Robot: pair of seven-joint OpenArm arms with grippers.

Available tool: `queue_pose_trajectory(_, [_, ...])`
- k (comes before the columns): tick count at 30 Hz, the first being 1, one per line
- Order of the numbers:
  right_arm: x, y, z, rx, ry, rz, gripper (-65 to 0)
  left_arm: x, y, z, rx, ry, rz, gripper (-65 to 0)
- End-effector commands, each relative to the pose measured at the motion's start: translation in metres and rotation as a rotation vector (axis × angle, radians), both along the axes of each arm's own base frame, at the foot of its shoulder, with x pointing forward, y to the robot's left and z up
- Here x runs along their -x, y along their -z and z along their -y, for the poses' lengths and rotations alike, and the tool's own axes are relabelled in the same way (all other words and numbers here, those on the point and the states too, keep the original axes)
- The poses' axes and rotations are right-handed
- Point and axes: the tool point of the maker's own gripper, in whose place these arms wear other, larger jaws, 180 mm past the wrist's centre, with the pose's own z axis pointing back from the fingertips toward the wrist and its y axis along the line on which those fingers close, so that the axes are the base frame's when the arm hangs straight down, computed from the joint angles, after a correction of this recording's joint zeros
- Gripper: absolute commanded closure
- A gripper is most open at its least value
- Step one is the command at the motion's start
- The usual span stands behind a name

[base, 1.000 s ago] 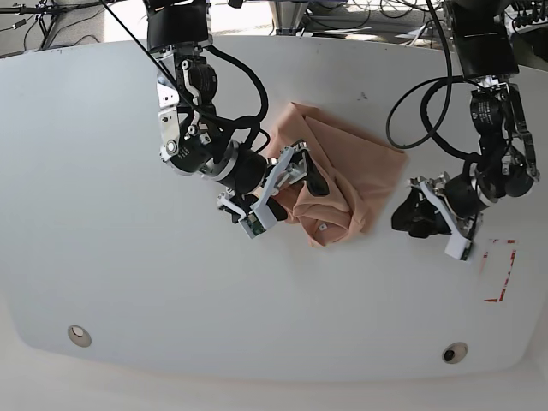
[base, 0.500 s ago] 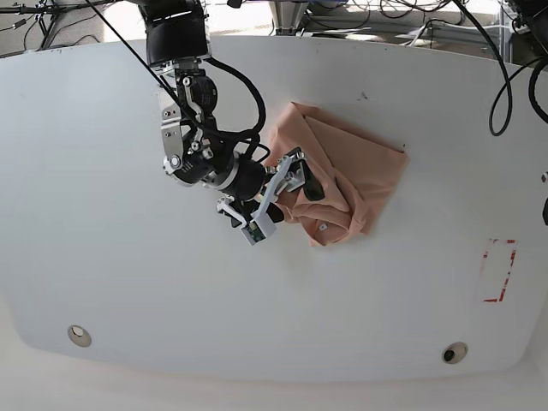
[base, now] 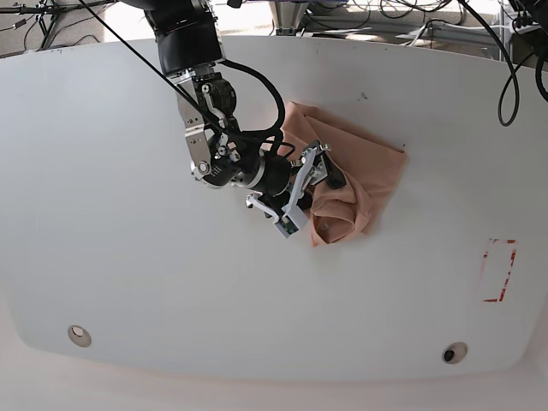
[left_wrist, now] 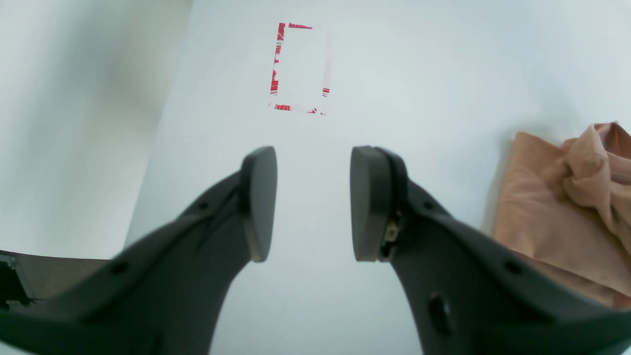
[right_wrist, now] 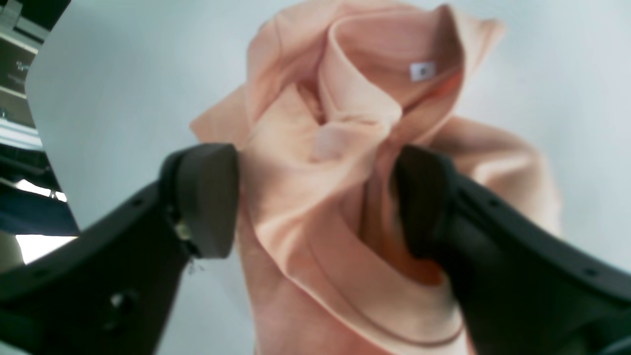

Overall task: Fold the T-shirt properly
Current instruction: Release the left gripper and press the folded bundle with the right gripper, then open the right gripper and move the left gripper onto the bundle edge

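The right tool (right_wrist: 315, 197) straddles a bunched fold of the T-shirt (base: 360, 171) mid-bench (base: 128, 257), jaws apart, while the left tool (left_wrist: 313, 202) hangs open over bare surface.

Bright, even light; blurred wrist close-ups

The base camera looked down on the whole table (base: 128, 282); each wrist camera looked out close between its hand's fingers, all three sharing the T-shirt (base: 360, 167).
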Motion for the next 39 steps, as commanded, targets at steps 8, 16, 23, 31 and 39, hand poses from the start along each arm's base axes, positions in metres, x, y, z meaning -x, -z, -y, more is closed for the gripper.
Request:
queue_pose_trajectory(8, [-0.012,-0.031,-0.02,-0.083,-0.02,0.077,-5.1,0.002,-0.006,-0.002,-0.016,0.011,0.012,-23.3])
queue_pose_trajectory(16, [0.006,-0.06,-0.059,-0.087,-0.16,0.17,-8.6,0.004,0.003,-0.006,0.009,-0.003,-0.01,-23.3])
queue_pose_trajectory(23, [0.013,-0.081,-0.089,-0.122,-0.218,0.208,-8.9,0.006,0.009,-0.009,0.03,-0.017,-0.016,-23.3])
queue_pose_trajectory(31, [0.004,-0.077,-0.11,-0.105,-0.265,0.185,-23.9,0.012,0.018,-0.007,0.028,-0.013,-0.048,-23.3])
queue_pose_trajectory(39, [-0.001,-0.077,-0.124,-0.128,-0.284,0.211,-30.8,0.012,0.02,-0.005,0.032,-0.01,-0.052,-23.3])
